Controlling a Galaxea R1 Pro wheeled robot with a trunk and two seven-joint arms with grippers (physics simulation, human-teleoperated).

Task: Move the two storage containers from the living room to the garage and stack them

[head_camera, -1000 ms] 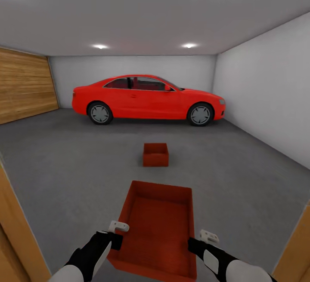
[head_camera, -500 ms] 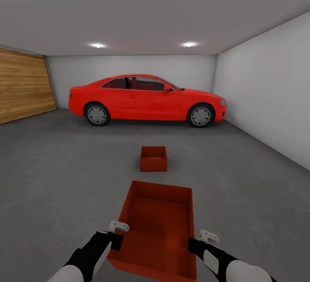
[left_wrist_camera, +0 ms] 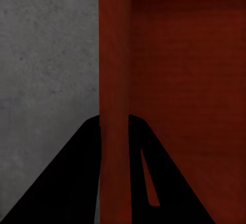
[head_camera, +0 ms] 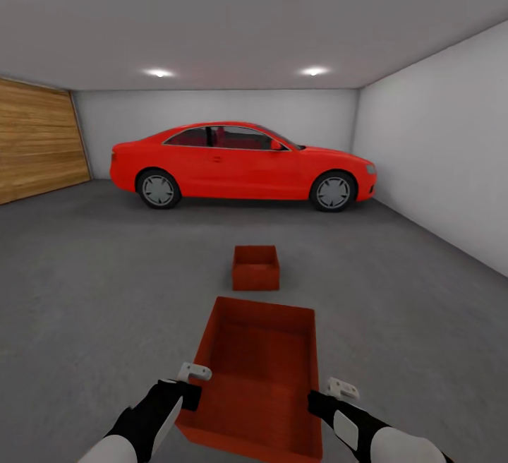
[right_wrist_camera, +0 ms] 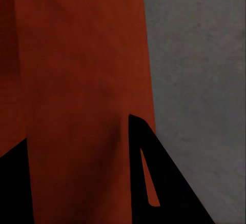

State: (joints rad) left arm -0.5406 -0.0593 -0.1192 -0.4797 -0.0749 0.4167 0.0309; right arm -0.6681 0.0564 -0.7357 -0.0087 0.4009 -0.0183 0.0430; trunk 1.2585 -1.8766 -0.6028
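Bin one (head_camera: 257, 375), orange-red and lidless, hangs in front of you above the floor (head_camera: 106, 286), held by both arms across its near end. Your left gripper (head_camera: 189, 396) pinches the bin's left wall; the left wrist view shows that wall (left_wrist_camera: 115, 106) running up between the two dark fingers (left_wrist_camera: 66, 183), one finger outside over the grey floor, the other inside the bin. Your right gripper (head_camera: 319, 401) clamps the right wall in the same way; in the right wrist view the wall (right_wrist_camera: 82, 90) passes between its fingers (right_wrist_camera: 164, 183), with floor showing on the outer side.

Bin two (head_camera: 255, 267) sits upright on the dark grey floor straight ahead, well apart from the held bin and between it and the car (head_camera: 240, 166). The red car stands side-on near the white back wall (head_camera: 212, 106). A wood-panelled door (head_camera: 35, 138) covers the left side, and a plain white wall (head_camera: 437, 145) runs along the right. Two ceiling lights (head_camera: 159, 73) glow above the car.
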